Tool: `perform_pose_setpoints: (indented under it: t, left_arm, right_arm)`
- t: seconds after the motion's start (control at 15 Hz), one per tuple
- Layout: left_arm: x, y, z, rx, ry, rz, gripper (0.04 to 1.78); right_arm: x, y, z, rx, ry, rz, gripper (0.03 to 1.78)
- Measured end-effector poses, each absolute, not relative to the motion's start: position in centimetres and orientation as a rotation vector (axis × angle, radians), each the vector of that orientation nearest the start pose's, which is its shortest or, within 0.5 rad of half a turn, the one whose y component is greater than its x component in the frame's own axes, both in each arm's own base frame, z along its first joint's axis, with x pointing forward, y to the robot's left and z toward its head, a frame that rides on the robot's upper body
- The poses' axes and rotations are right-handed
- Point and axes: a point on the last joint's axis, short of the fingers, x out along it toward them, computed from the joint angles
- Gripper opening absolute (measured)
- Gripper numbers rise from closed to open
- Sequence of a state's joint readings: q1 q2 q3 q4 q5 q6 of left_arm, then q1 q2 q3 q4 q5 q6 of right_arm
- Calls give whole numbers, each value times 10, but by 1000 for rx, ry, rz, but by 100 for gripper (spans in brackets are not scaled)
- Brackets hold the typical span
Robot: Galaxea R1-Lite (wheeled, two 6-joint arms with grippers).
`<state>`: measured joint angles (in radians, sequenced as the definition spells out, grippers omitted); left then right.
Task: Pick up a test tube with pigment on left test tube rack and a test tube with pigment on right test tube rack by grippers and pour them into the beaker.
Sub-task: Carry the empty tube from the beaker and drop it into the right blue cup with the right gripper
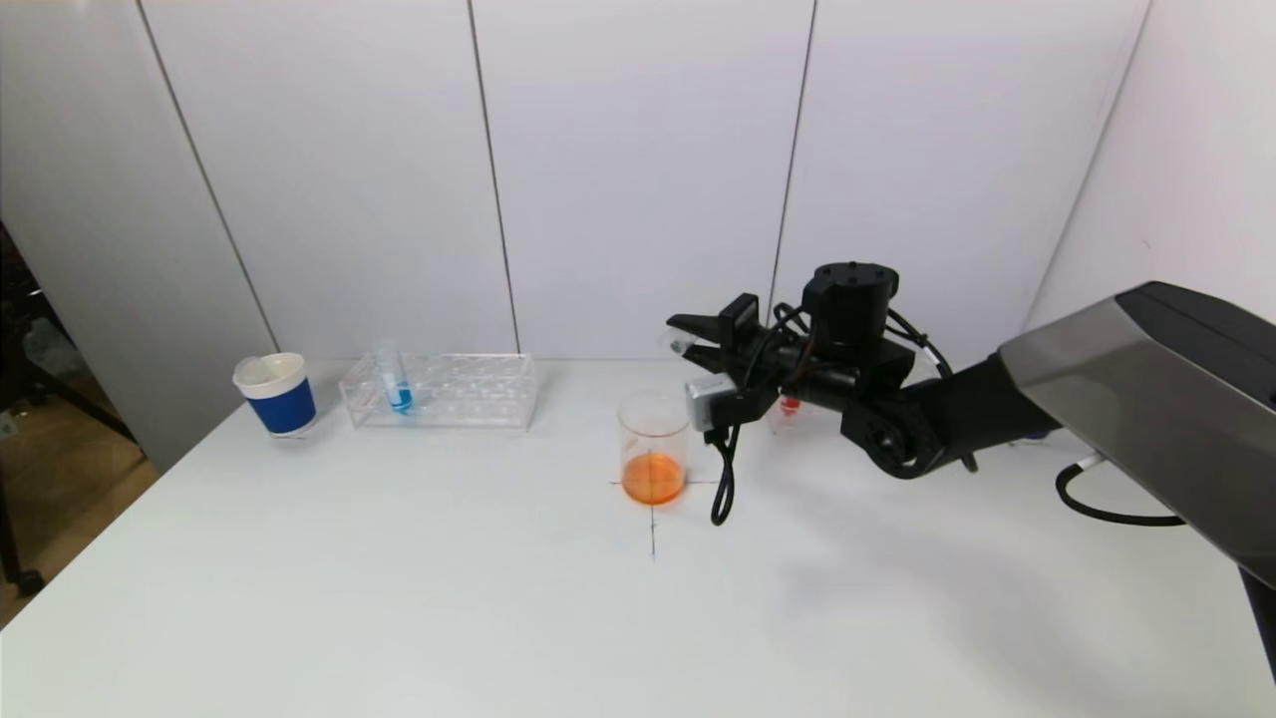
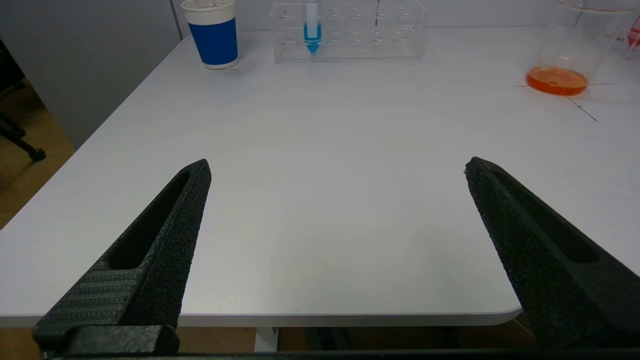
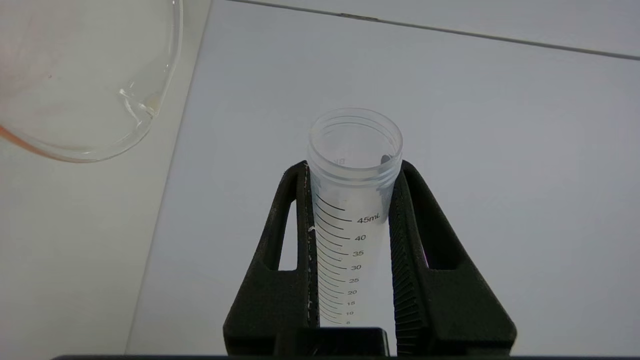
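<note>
You see the right gripper (image 1: 688,349) above the beaker (image 1: 654,449), its jaws clamped on an empty test tube (image 3: 352,200) tilted beside the rim. The beaker stands near the middle of the worktop (image 1: 399,578) with orange liquid at the bottom. The left gripper (image 2: 335,170) hangs over the near edge, jaws wide apart. In the left rack (image 1: 444,391), near the far edge, one blue tube (image 1: 397,384) stands upright.

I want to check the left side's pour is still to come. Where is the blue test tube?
In the head view the blue test tube stands upright in the clear rack at the table's far left, beside the blue paper cup, well left of the beaker.
</note>
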<state>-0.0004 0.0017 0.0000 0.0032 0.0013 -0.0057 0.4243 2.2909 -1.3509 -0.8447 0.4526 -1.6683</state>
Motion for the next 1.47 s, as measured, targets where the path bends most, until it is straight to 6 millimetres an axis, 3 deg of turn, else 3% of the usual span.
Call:
perform_pose_setpoints:
  t: [0.27, 0.87, 1.47]
  left_arm:
    - [-23, 0, 75, -5, 5, 1, 178]
    - [-23, 0, 75, -6, 5, 1, 178]
    - [-23, 0, 75, -6, 5, 1, 178]
  right_arm:
    - [415, 197, 131, -1408, -535, 695, 47]
    - [404, 204, 152, -864, -290, 636, 47]
    - [396, 206, 180, -411, -184, 451, 47]
